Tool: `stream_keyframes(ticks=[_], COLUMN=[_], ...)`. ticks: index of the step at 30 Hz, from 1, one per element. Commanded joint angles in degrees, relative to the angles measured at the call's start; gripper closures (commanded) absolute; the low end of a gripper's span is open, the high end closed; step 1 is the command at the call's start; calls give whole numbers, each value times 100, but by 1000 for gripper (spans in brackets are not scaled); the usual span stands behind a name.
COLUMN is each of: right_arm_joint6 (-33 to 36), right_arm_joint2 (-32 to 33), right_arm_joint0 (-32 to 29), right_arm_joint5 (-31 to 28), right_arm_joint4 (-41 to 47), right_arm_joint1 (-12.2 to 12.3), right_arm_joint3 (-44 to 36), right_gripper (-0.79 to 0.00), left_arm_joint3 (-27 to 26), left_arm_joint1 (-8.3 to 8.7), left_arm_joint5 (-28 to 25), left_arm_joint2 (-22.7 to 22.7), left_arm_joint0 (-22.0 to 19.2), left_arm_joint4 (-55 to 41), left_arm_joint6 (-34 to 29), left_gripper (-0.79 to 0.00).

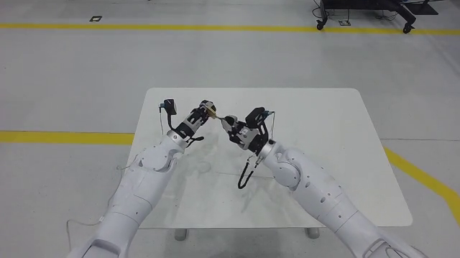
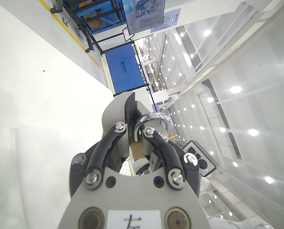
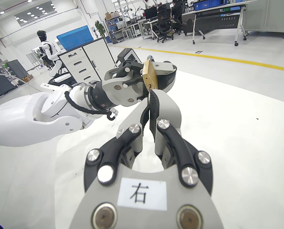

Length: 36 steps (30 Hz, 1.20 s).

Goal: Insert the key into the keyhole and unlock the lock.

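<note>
A brass padlock (image 3: pixel 149 73) with a steel shackle (image 2: pixel 154 117) is held above the white table, with my left gripper (image 2: pixel 138 120) shut on its shackle. In the top view this left gripper (image 1: pixel 205 111) is at the table's back left. My right gripper (image 3: pixel 149 97) faces it and is shut on a small key (image 3: pixel 149 89), whose tip meets the keyhole in the lock's end face. How deep the key sits cannot be told. From above, the right gripper (image 1: pixel 230 123) is just right of the lock (image 1: pixel 213 114).
The white table (image 1: pixel 323 186) lies bare beneath both arms, with free room on all sides of them. A black cable (image 1: pixel 248 175) loops from the right forearm. Yellow floor lines and wheeled racks lie far beyond the table.
</note>
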Motion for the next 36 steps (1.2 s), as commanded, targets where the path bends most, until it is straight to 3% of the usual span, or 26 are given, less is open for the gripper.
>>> stream_keyframes(ticks=[1,20,36], right_arm_joint6=[-16,117,199], right_arm_joint2=[24,55,93], right_arm_joint0=[-12,-18,-53], right_arm_joint5=[-21,-4,126], right_arm_joint4=[-10,-193,-485], right_arm_joint1=[-6,-122,-193], right_arm_joint3=[-10,67,0], right_gripper=[0,0,0], left_arm_joint3=[5,119,102], left_arm_joint1=[-9,-109,-134], left_arm_joint5=[0,45,-152], left_arm_joint2=[-4,-48,-74], left_arm_joint0=[3,-28,19], left_arm_joint4=[-17,-361,179], left_arm_joint6=[-4,-199,72], left_gripper=[0,0,0])
